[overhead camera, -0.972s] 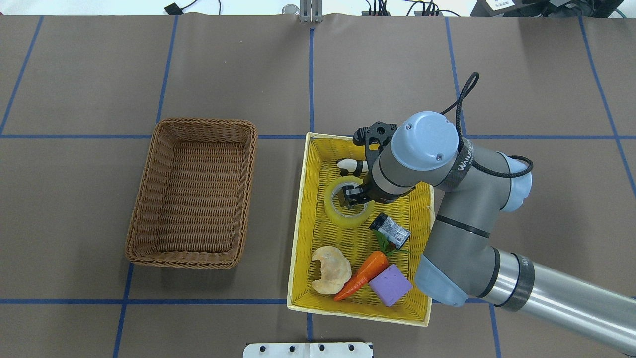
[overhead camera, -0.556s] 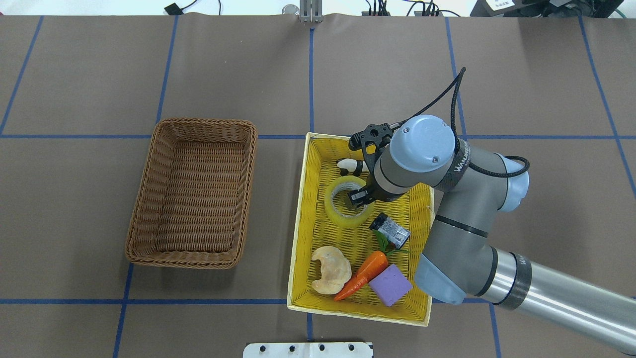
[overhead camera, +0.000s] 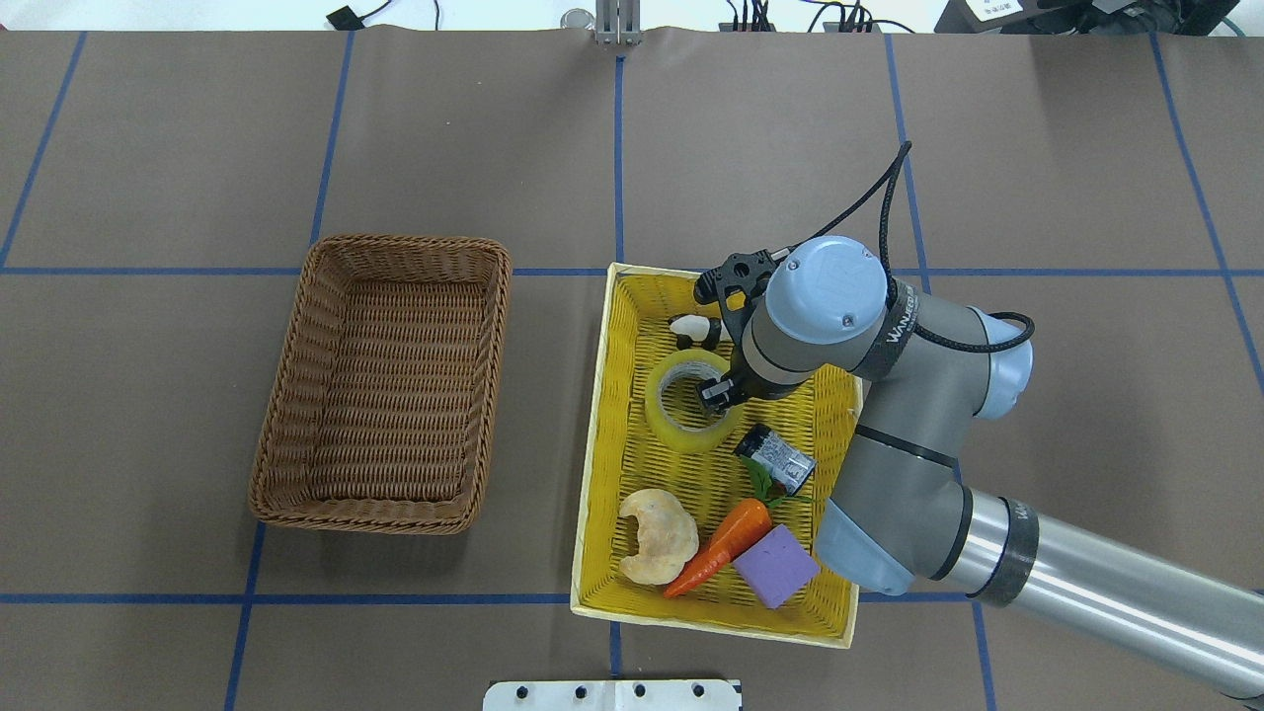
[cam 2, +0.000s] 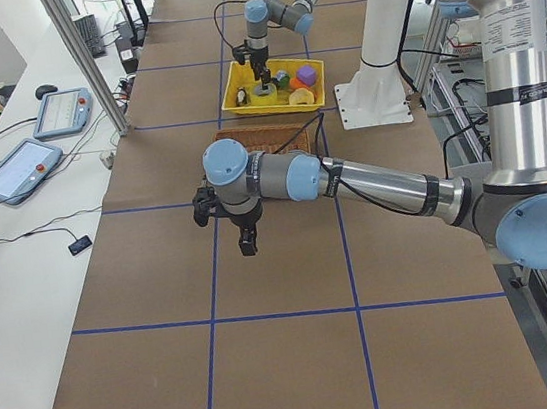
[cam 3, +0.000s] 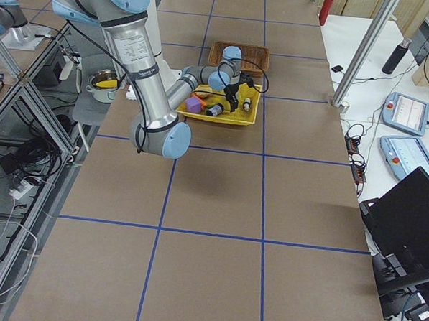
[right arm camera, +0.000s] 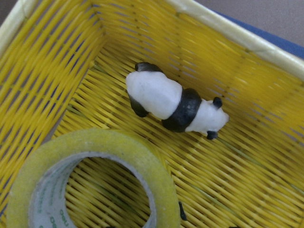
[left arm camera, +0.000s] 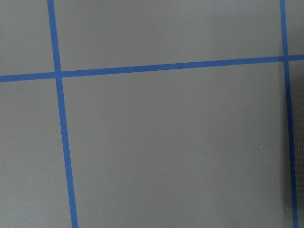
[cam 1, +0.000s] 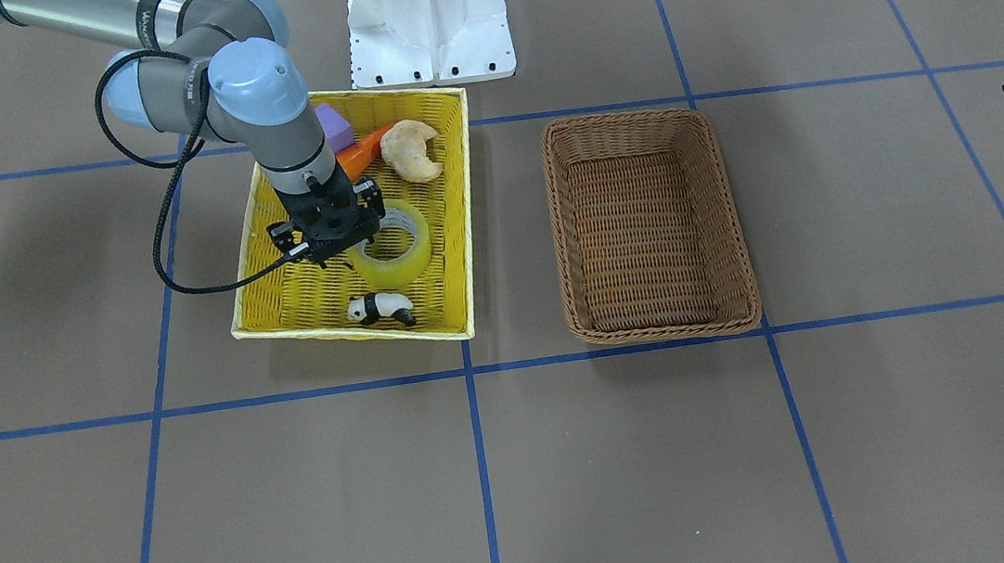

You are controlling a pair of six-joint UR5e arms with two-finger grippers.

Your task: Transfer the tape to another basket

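The tape (overhead camera: 681, 427) lies flat in the far part of the yellow basket (overhead camera: 595, 434); it also shows in the front view (cam 1: 402, 259) and the right wrist view (right arm camera: 95, 156). My right gripper (overhead camera: 726, 393) stands down on the roll's right side. One finger (overhead camera: 716, 392) is inside the ring against the wall, and the gripper is still open, closing on that wall. The tape rests on the basket floor. The brown wicker basket (overhead camera: 494, 326) stands empty to the left. My left gripper (cam 2: 246, 243) hangs over bare table, far from both baskets; I cannot tell its state.
A toy panda (overhead camera: 691, 327) lies just beyond the tape. A grey-and-black cylinder (overhead camera: 777, 457), a carrot (overhead camera: 726, 543), a purple block (overhead camera: 775, 565) and a bread piece (overhead camera: 657, 538) fill the near half of the yellow basket. A gap of table separates the baskets.
The visible finger is still inside the ring, and the right wrist has come down slightly and turned. The tape has not moved.
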